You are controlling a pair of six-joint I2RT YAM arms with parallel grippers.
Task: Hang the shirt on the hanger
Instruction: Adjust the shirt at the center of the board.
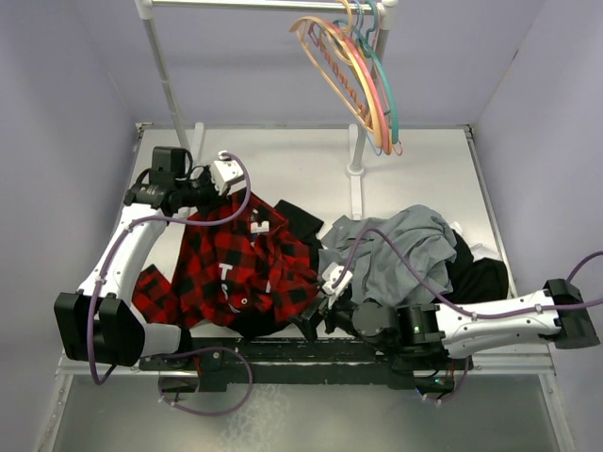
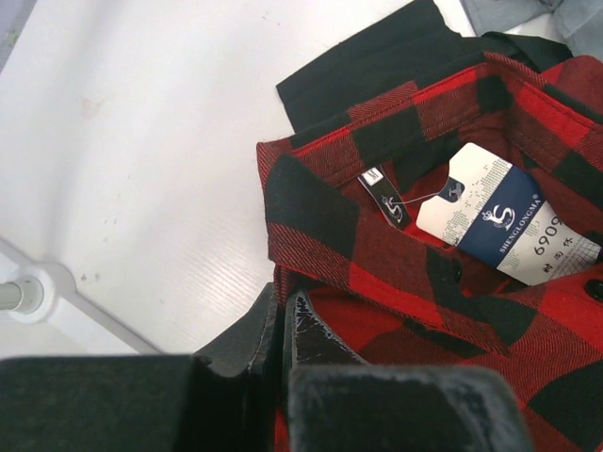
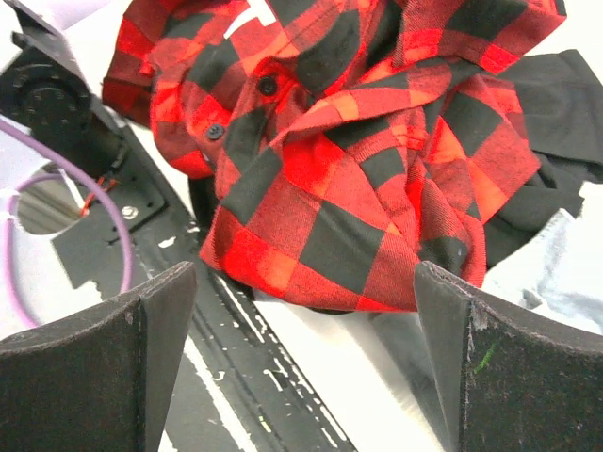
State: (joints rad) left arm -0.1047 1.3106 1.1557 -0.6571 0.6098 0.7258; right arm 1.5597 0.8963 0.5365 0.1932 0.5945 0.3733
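White surface, clothes rail at far edge | shirt: crumpled heap, near left | hanger: on rail, bare | left hand: clenched on collar edge | right hand: released, straddling near hem | progress: early, judged; hanger unfetched, threading outstanding

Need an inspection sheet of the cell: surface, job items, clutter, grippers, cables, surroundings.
Surface: white table, clothes heaped across its near half.
Job's things: red-and-black plaid flannel shirt crumpled, paper tag at the collar; pale tan hanger hanging on the rail, untouched.
Clutter: grey garment, black garment; pink hanger and teal hanger on the rail.
Grippers: left gripper shut on the shirt by the collar; right gripper open, facing the hem.
Cables: purple cable draped over the grey garment.
Surroundings: lilac walls, white rail post.
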